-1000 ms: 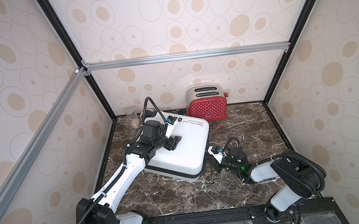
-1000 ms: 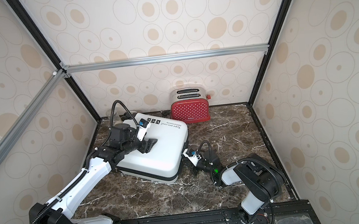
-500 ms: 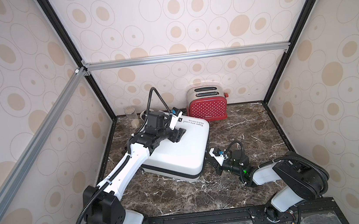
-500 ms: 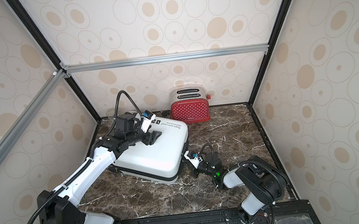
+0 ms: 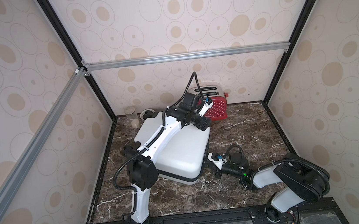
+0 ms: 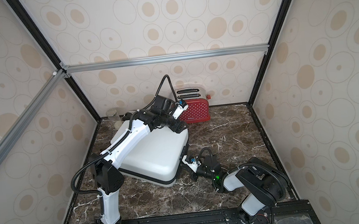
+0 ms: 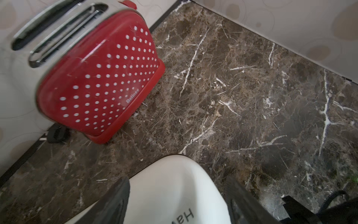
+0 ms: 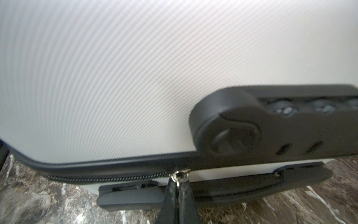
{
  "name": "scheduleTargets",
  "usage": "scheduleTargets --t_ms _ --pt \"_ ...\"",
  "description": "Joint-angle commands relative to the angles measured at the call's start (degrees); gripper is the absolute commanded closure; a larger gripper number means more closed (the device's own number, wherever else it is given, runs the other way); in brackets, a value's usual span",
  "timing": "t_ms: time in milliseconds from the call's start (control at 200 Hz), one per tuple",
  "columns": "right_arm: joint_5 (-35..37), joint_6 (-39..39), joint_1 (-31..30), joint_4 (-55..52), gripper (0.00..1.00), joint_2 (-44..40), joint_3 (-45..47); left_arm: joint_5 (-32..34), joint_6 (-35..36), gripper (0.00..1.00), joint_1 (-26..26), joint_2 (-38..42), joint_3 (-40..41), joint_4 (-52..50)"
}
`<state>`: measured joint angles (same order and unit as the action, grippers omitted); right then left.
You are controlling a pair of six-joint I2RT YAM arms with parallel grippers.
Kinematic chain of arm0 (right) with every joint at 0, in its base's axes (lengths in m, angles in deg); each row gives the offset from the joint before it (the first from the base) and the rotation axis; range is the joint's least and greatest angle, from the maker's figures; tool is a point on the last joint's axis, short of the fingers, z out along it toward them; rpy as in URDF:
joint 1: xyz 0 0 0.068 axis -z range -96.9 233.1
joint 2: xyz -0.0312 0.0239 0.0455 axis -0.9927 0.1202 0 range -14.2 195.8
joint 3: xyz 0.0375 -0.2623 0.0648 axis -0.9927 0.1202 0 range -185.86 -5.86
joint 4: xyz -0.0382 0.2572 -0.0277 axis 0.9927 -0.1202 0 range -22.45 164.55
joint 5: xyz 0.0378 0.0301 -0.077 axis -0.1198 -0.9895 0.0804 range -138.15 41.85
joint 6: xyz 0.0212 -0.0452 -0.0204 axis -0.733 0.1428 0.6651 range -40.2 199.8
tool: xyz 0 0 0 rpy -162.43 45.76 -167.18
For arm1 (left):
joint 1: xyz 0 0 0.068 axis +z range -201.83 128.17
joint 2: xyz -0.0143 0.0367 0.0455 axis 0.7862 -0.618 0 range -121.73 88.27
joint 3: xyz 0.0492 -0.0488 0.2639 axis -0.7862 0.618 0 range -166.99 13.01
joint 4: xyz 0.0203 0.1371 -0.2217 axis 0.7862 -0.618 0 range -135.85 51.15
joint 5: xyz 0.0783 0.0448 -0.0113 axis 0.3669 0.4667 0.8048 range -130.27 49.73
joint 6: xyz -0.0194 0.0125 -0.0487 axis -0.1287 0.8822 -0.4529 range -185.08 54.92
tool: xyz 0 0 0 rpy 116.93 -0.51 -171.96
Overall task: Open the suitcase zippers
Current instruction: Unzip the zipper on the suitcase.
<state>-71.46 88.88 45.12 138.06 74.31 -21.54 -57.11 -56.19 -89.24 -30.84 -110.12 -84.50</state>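
toaster (image 5: 218, 110) near suitcase (image 5: 185, 152) corner, open marble (image 5: 248, 123) rightward — then wall (image 5: 324, 113)

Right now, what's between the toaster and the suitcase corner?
Only bare marble tabletop, seen in the left wrist view between the toaster and the suitcase.

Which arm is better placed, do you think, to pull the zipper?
Right: the right gripper has its jaws shut on the zipper pull; the left gripper, jaws open, hangs over the suitcase corner.
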Motion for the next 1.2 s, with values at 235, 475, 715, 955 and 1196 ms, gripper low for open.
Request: scheduleTargets --t_ms 235,475,715,955,1196 --pt "-0.8 -0.1 -0.9 8.3 1.00 2.7 -0.1 5.7 1.6 0.20 -1.1 -9.6 -13.0 -12.9" --pt "8.2 -5.0 0.1 13.4 1.00 4.0 1.0 3.9 5.0 0.26 -1.1 -10.6 -8.8 -15.0" --pt "12.6 -11.5 4.4 17.3 1.00 6.2 -1.2 2.7 6.5 0.32 -1.2 -7.0 0.4 -12.3" --pt "19.2 -16.7 8.7 17.0 1.00 6.6 -5.1 2.1 6.9 0.34 -1.1 -5.3 3.5 -11.0" --pt "19.2 -19.3 12.9 13.9 1.00 9.2 -11.0 1.1 7.1 0.36 -1.1 -4.6 4.2 -10.5"
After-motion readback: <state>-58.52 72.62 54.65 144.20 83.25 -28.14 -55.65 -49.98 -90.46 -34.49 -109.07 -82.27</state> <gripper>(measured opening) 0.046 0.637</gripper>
